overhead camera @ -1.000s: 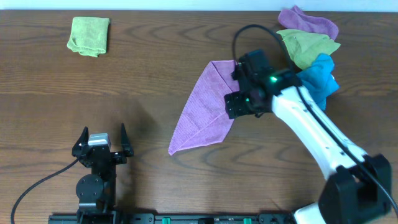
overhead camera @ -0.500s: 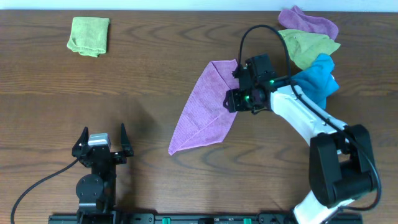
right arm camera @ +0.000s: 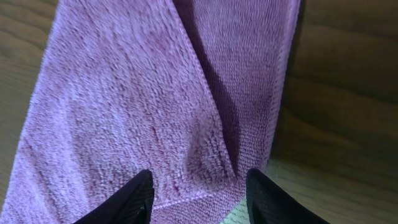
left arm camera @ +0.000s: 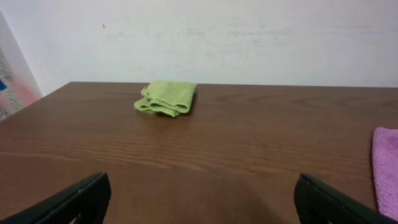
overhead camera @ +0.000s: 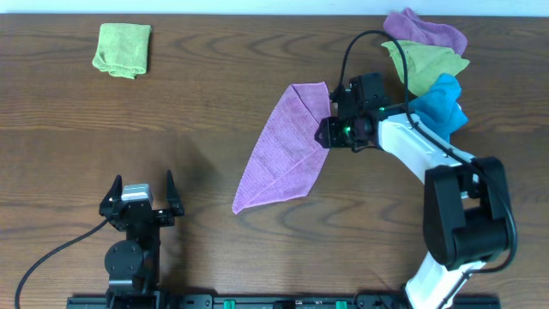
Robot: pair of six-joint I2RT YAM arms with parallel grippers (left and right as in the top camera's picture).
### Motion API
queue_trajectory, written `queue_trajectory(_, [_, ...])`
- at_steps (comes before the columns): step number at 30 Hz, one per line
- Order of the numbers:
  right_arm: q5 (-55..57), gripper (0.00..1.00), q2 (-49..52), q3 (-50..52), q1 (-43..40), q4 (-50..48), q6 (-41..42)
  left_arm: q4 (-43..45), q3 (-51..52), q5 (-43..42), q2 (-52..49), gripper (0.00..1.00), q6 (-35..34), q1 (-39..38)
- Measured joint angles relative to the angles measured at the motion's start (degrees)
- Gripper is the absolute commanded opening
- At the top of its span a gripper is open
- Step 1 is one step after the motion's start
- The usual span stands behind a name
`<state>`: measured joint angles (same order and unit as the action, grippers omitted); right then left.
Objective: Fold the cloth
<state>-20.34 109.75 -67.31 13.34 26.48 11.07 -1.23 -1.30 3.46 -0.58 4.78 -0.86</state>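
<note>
The purple cloth (overhead camera: 283,146) lies on the table, folded into a long triangle pointing to the front left. My right gripper (overhead camera: 328,130) is at the cloth's right edge near its upper corner. In the right wrist view its fingers (right arm camera: 199,193) are open and straddle a fold ridge of the purple cloth (right arm camera: 143,93) close to the edge. My left gripper (overhead camera: 140,199) is open and empty at the front left, far from the cloth. In the left wrist view its fingers (left arm camera: 200,198) are wide apart over bare table, and the cloth's edge (left arm camera: 387,168) shows at the right.
A folded green cloth (overhead camera: 123,49) lies at the back left, also in the left wrist view (left arm camera: 165,98). A pile of purple (overhead camera: 426,30), green (overhead camera: 425,64) and blue (overhead camera: 439,107) cloths sits at the back right, behind the right arm.
My right gripper has moved down at the cloth's right edge. The cloth and the left arm have not moved.
</note>
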Motion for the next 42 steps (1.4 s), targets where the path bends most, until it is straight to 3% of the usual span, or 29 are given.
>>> queue_trajectory(16, [-0.9,0.36,1.6,0.0,0.0,-1.5,0.7,0.0,0.0,0.0,0.0,0.95,0.0,0.0])
queue_trajectory(28, [-1.4,0.01,1.6,0.0,0.0,-2.2,1.9,0.0,0.0,0.0,0.0,0.95,0.0,0.0])
queue_trajectory(36, [-5.9,0.01,1.6,-1.1,0.2,-2.0,3.0,0.0,0.0,0.0,0.0,0.95,0.0,0.0])
queue_trajectory(42, [-8.7,0.01,2.4,-14.3,6.7,-1.8,3.8,0.0,0.0,0.0,0.0,0.95,0.0,0.0])
